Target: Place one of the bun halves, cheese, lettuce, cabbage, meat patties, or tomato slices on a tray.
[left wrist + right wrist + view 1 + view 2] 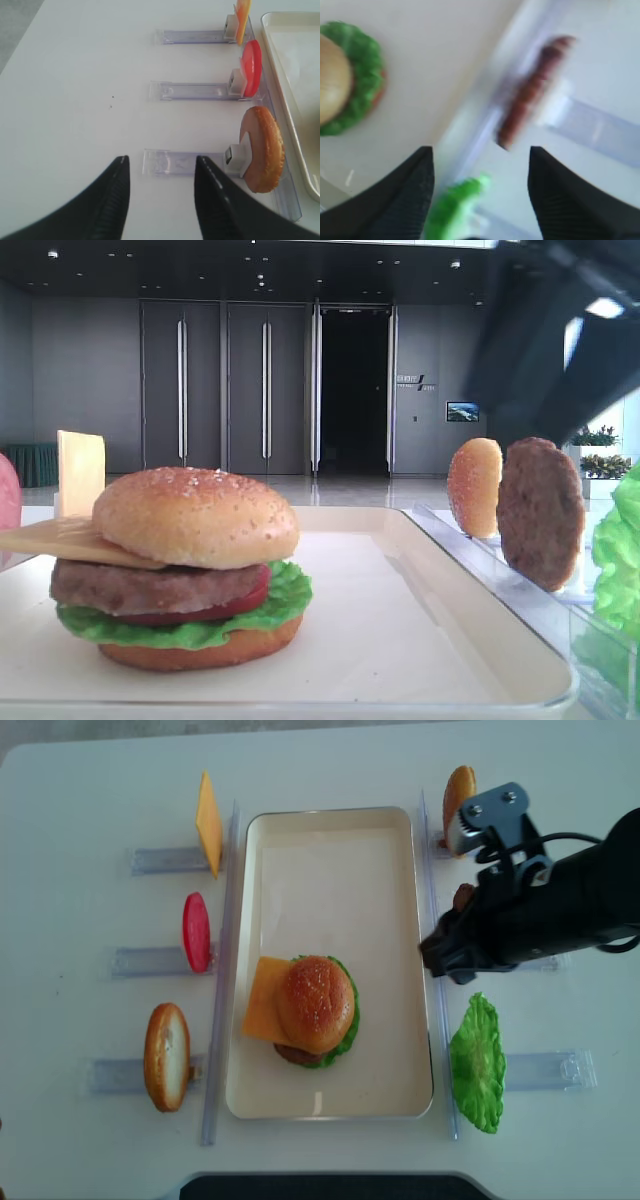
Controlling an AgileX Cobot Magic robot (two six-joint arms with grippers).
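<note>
On the cream tray stands a stacked burger: seeded bun half over cheese, a meat patty, tomato and lettuce. My right gripper hangs open and empty over the tray's right rim. In the right wrist view, a patty stands upright ahead of the right gripper and a blurred lettuce leaf lies below it. My left gripper is open over bare table, left of a seedless bun base.
Clear racks flank the tray. The left one holds a cheese slice, a tomato slice and the bun base. The right one holds a seeded bun half and a lettuce leaf. The right arm hides most of its patty.
</note>
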